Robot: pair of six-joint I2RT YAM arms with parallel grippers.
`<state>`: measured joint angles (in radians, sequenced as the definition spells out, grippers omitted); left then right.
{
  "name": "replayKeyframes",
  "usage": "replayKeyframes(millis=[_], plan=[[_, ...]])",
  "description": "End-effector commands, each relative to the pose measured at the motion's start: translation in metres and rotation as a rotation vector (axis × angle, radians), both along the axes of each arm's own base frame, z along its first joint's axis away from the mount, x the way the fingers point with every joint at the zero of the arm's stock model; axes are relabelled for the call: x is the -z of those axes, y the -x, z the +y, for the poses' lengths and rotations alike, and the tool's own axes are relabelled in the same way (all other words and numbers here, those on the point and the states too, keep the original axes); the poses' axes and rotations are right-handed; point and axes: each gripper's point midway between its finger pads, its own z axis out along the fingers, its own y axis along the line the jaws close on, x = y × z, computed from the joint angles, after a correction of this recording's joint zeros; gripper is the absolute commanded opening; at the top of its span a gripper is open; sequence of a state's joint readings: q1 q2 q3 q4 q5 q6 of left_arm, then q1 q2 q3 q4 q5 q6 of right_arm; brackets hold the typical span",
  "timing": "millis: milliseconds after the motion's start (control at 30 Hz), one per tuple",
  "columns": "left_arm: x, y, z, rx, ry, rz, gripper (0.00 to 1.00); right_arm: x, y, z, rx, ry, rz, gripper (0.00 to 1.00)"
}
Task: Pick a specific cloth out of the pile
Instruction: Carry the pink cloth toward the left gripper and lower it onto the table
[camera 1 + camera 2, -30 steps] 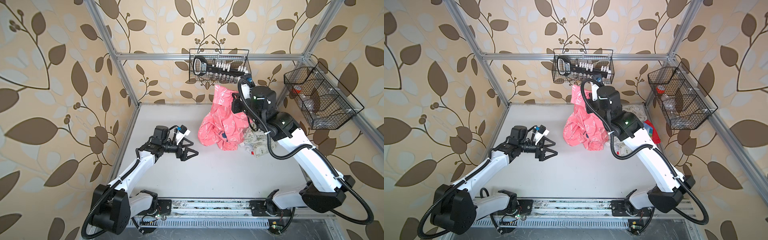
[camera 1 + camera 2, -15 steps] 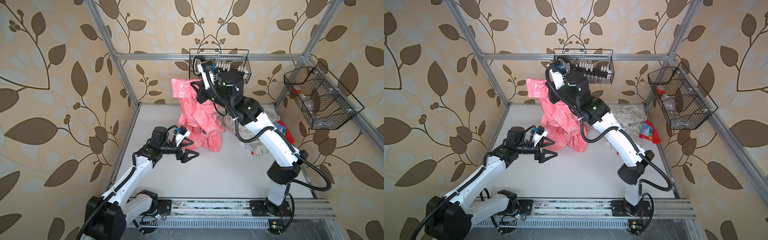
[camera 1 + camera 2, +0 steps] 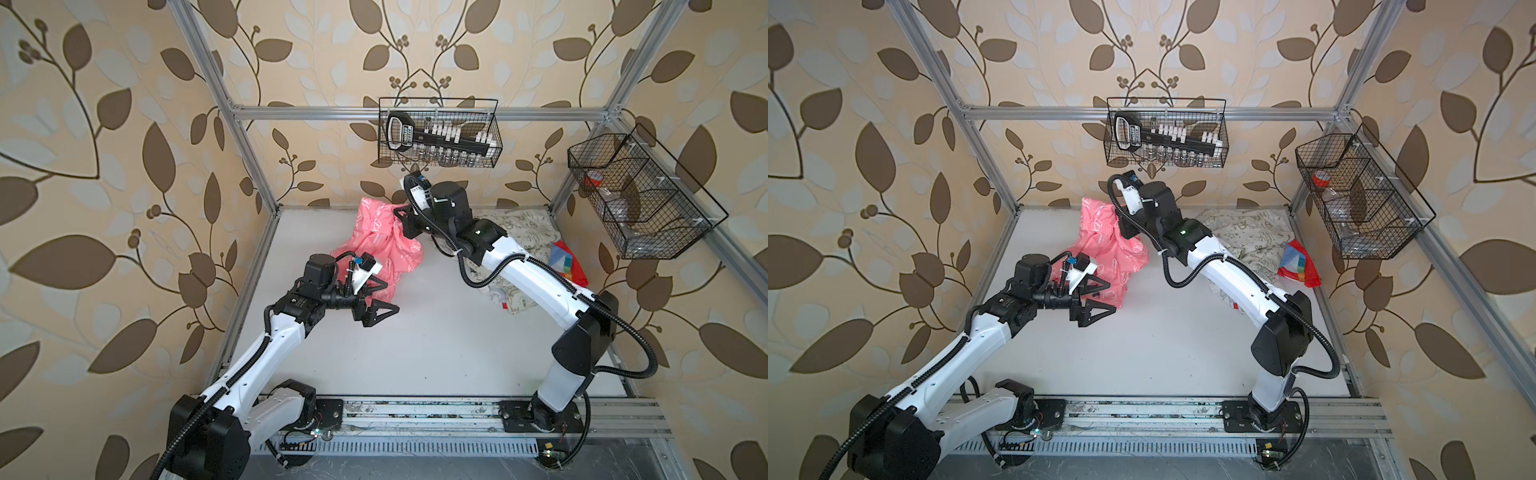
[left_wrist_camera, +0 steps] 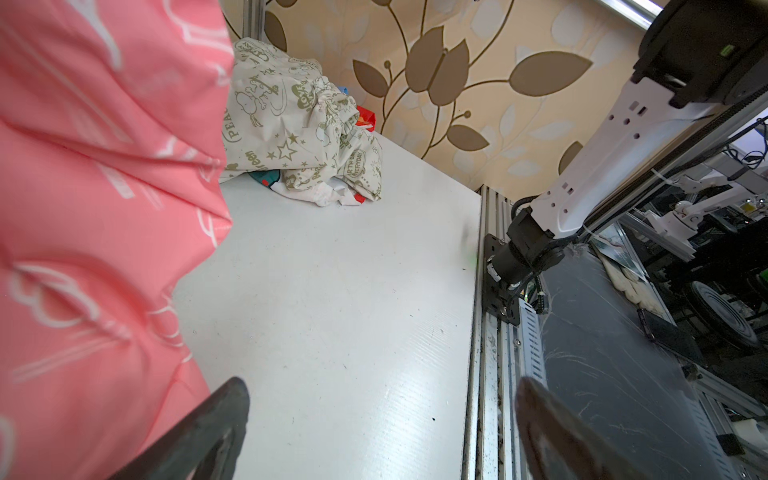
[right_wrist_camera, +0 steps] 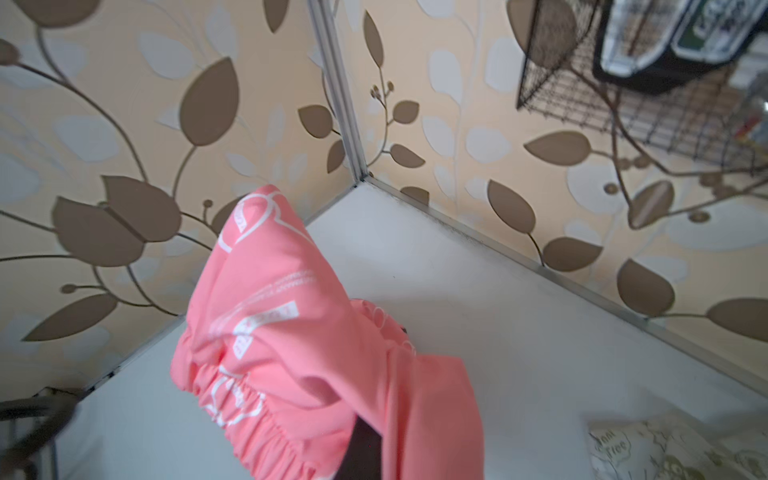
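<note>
One cloth (image 3: 386,253), clamped in right gripper (image 3: 402,220), lowered clear of pile (image 3: 524,232); left gripper (image 3: 390,297) spread wide, empty. Extraction judged done.

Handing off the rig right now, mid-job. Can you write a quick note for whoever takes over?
Right gripper: shut on the cloth, holding it up by its top.
Left gripper: open, empty, beside the cloth's lower folds.
The pile: back right on the table, to the right of the cloth.
Done: cloth lifted out of the pile.
Left: probably set it down clear and release.
</note>
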<state>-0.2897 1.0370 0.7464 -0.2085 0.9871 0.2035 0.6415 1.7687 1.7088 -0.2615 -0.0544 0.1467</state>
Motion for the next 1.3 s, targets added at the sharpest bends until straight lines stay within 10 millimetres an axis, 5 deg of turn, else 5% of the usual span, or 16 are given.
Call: replayKeyframes(millis=[0,133,433,500,567,633,733,867,1000,1267], plan=[[-0.005,0.009,-0.003,0.037,0.013,-0.034,0.99,0.031,-0.005,-0.002,-0.010,-0.056,0.071,0.00],[-0.005,0.010,-0.003,0.037,0.014,-0.036,0.99,0.105,0.002,0.012,-0.059,-0.052,0.241,0.00],[-0.006,0.008,-0.002,0.023,0.012,-0.049,0.99,0.194,0.055,0.078,-0.233,-0.074,0.434,0.02],[-0.007,0.009,-0.002,0.021,0.012,-0.053,0.99,0.207,0.065,0.092,-0.261,-0.056,0.456,0.14],[-0.006,0.009,-0.001,0.022,0.012,-0.054,0.99,0.216,0.071,0.102,-0.279,-0.044,0.474,0.38],[-0.006,0.009,-0.002,0.022,0.011,-0.056,0.99,0.224,0.074,0.107,-0.281,-0.034,0.490,0.43],[-0.006,0.008,-0.002,0.022,0.011,-0.055,0.99,0.236,0.068,0.111,-0.258,-0.019,0.506,0.36],[-0.007,0.009,-0.002,0.023,0.012,-0.057,0.99,0.254,0.048,0.115,-0.207,0.013,0.513,0.00],[-0.007,0.008,-0.002,0.023,0.012,-0.058,0.99,0.270,0.022,0.117,-0.167,-0.002,0.541,0.00],[-0.005,0.006,-0.002,0.017,0.006,-0.058,0.99,0.269,-0.031,0.117,-0.076,-0.124,0.536,0.00]])
